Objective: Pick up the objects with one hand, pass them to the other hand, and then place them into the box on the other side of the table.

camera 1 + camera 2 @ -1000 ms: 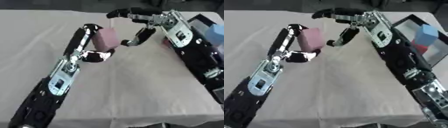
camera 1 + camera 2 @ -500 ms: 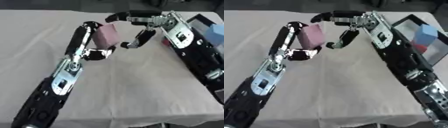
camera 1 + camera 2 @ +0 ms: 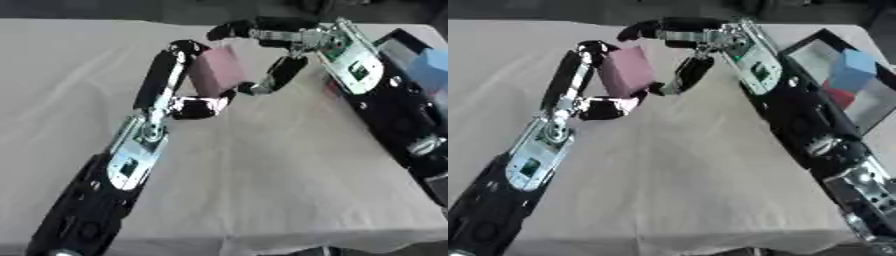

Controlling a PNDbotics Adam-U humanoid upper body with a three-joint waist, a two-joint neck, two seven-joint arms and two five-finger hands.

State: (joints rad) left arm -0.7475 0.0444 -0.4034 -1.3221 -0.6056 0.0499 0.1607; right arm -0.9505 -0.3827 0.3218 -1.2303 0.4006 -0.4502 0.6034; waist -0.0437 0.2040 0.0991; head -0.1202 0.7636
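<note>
In the left eye view, the left hand (image 3: 188,92) has its fingers and thumb curled round a pink block (image 3: 215,73), held up above the table (image 3: 280,180) near its far middle. The right hand (image 3: 278,55) is spread open around the block's far and right sides, fingertips close to it; whether they touch cannot be told. The block looks light and stiff with flat faces, probably easy to pinch across two opposite sides. In the right eye view, the box (image 3: 866,102) lies at the right edge holding a blue block (image 3: 852,69) and a red one (image 3: 839,96), which take up part of the room inside; the right hand and forearm stand between.
</note>
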